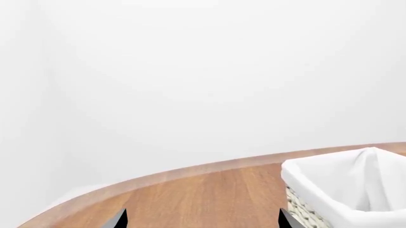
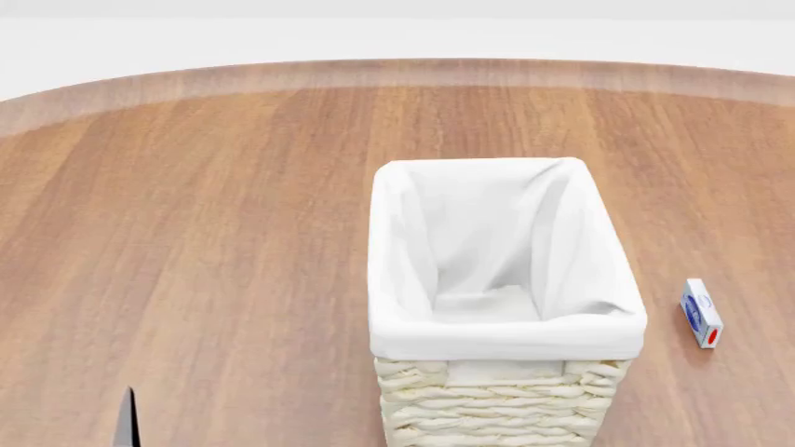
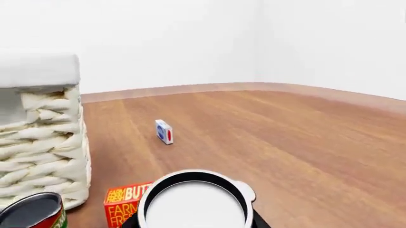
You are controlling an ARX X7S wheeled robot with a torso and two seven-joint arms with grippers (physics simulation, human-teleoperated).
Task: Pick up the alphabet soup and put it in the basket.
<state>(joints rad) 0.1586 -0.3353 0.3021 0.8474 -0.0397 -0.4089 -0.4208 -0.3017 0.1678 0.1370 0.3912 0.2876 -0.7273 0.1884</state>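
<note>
The round wooden table (image 2: pixel 223 233) carries the basket (image 2: pixel 497 391), a small box (image 2: pixel 702 313), a butter box (image 3: pixel 123 204).

Bright, even, diffuse rendered light, sharp throughout, with only faint soft shadows on the brown wooden tabletop (image 2: pixel 223 233).

You can read only one label: the orange box (image 3: pixel 125 204) beside the basket (image 3: pixel 44 142) shows "FARM FRESH BUT…", cut off behind a white-topped can (image 3: pixel 193 204). The small blue-and-white box's (image 3: pixel 163 131) print is too small to read.

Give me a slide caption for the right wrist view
White-topped alphabet soup close under the camera, beside the butter box, the dark-topped can and the woven basket.
</note>
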